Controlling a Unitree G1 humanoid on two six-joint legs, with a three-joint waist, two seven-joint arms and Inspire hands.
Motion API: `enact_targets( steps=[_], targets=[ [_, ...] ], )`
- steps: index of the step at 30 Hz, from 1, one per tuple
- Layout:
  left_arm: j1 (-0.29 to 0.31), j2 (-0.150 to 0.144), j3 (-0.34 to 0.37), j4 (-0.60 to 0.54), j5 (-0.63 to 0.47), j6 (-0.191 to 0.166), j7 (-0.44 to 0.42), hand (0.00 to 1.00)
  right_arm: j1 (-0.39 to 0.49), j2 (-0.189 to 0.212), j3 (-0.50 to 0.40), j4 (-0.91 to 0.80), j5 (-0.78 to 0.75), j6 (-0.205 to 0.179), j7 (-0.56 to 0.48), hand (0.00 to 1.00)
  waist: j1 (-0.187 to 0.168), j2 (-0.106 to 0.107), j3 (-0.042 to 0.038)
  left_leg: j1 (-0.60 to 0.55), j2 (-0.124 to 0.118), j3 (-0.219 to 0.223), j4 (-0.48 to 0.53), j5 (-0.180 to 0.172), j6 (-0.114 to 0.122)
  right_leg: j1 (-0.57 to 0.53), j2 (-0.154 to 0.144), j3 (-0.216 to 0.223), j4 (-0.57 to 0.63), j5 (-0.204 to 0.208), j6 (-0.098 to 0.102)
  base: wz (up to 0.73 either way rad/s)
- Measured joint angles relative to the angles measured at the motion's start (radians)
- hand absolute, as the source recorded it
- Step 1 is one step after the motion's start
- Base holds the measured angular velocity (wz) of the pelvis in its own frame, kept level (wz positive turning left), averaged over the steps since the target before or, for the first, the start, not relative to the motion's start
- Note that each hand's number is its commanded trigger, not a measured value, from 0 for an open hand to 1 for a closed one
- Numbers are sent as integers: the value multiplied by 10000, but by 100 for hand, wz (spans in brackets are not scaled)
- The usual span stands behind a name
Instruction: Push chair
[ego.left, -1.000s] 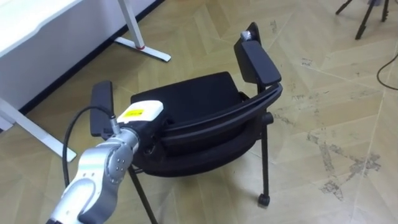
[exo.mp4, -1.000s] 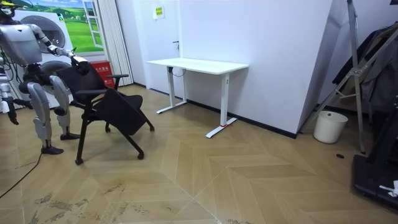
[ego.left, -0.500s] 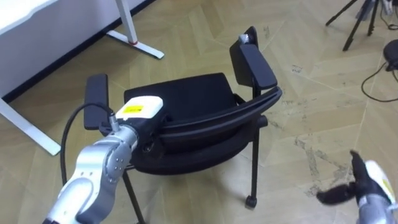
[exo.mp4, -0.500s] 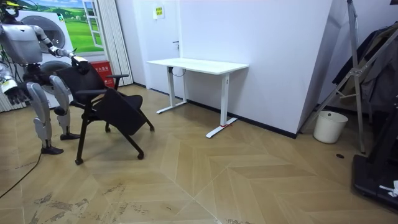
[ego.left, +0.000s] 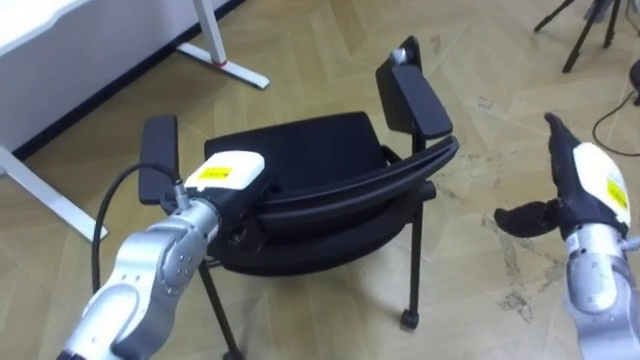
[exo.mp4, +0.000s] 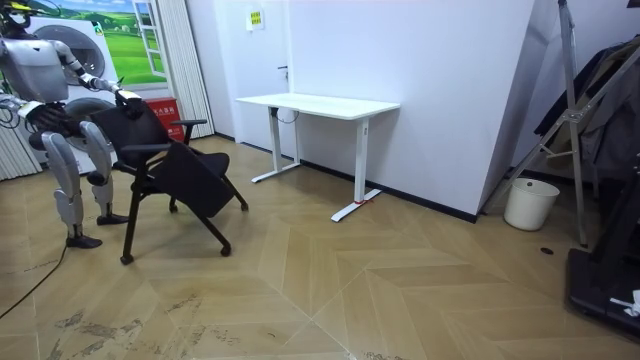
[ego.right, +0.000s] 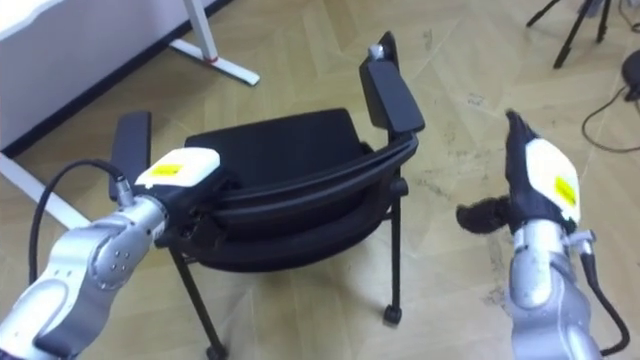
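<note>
Risen from the lower corner of the eye views, the right hand (ego.left: 585, 185) is what has changed; the rest has stayed put. At the left, the left hand (ego.left: 228, 178) lies on the top edge of the black office chair's (ego.left: 300, 150) backrest (ego.left: 360, 183), near its left end; whether it grips the edge or only presses on it I cannot tell. Beyond that hand the seat points toward the white desk (ego.left: 50, 30), with the chair short of it. Off the backrest's right end, level with it and clear of it, the right hand is spread flat, thumb out, holding nothing. It looks to be coming in for a second contact, so the two-handed push has probably not begun
</note>
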Motion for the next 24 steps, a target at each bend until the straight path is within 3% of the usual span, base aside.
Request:
enact_targets(
  steps=[11,21,24],
  targets=[
    [8,17,12,26,-14,-136,56,100,2,-54,563,-171,-328,-90,216,0,72,-25,-1,45,5,61,-59,1,1,3,-5,1,-1,0,0,0],
    [4,24,-3,234,-17,-420,462,100,-321,-192,1324,-462,-1358,-88,871,0,308,-385,-17,87,10,87,-60,2,2,9,-1,30,23,-1,1,-1],
    [-5,34,-23,295,-19,-563,637,100,-321,-446,1568,-663,-1357,-92,1181,0,385,-457,-8,86,9,85,-60,1,2,13,-3,28,25,0,0,0]
  ],
)
